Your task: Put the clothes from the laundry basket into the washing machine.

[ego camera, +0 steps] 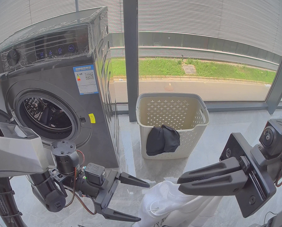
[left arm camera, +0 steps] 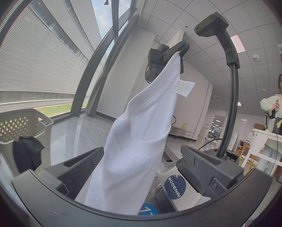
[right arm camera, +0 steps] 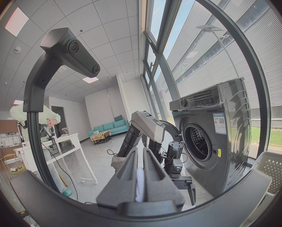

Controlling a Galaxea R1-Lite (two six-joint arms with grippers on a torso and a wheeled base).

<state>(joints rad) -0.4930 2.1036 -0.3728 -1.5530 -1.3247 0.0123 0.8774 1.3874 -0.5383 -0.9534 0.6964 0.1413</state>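
My right gripper [ego camera: 180,184] is shut on a white garment [ego camera: 166,202], which hangs down from its fingertips over the floor. In the left wrist view the same white garment [left arm camera: 137,136] droops from the right gripper [left arm camera: 178,52] and falls between my own fingers [left arm camera: 207,171]. My left gripper [ego camera: 142,200] is open, low, just left of the cloth. A cream laundry basket [ego camera: 174,107] stands by the window with a black garment [ego camera: 163,139] draped over its front rim. The grey washing machine [ego camera: 62,89] has its drum [ego camera: 46,114] open at the left.
A dark window pillar [ego camera: 130,48] rises between the washing machine and the basket. Glass wall runs behind both. Pale glossy floor [ego camera: 210,148] lies open to the right of the basket.
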